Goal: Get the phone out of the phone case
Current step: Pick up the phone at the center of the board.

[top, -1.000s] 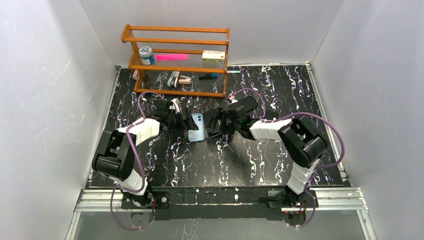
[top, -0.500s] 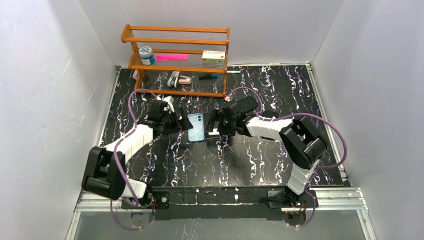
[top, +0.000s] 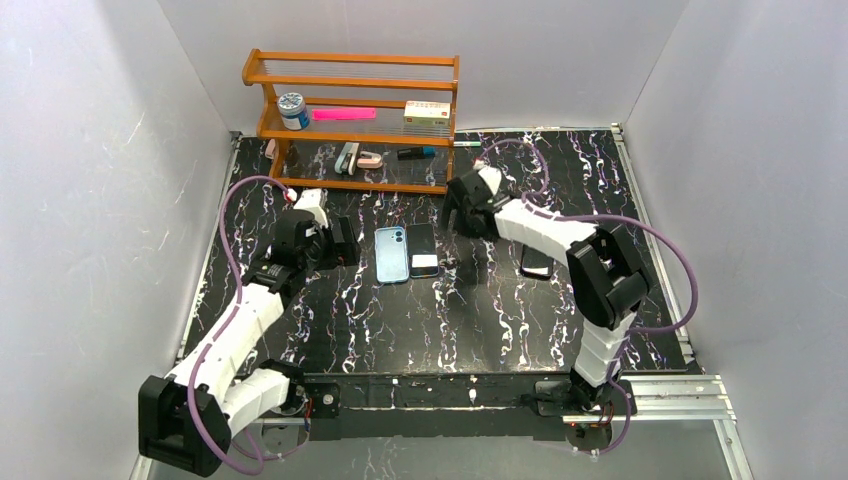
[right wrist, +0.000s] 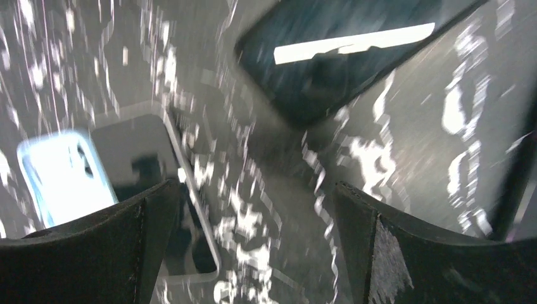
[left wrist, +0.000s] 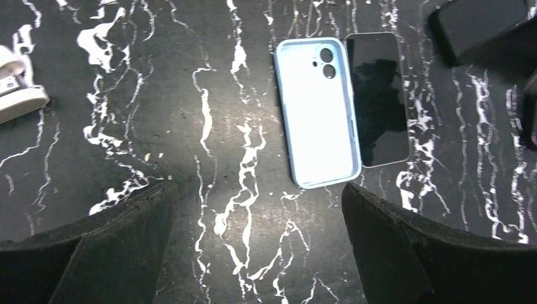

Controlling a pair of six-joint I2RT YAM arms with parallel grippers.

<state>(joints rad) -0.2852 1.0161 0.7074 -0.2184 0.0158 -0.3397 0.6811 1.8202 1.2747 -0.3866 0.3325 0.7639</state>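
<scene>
The light blue phone case (top: 392, 254) lies flat on the table, hollow side up. The dark phone (top: 424, 250) lies right beside it, out of the case. Both also show in the left wrist view, the case (left wrist: 316, 113) to the left of the phone (left wrist: 378, 98), and blurred in the right wrist view, the case (right wrist: 63, 174) and the phone (right wrist: 152, 164). My left gripper (top: 345, 245) is open and empty, left of the case; its fingers (left wrist: 82, 253) stand wide apart. My right gripper (top: 458, 215) is open and empty, behind and to the right of the phone.
A second dark phone (top: 537, 260) lies to the right, also in the right wrist view (right wrist: 342, 50). A wooden shelf (top: 350, 120) with small items stands at the back left. A white object (left wrist: 16, 95) lies at the left edge of the left wrist view.
Both grippers have let go and drawn back, the left to the left, the right toward the back right. The case and the phone now lie side by side on the table.
</scene>
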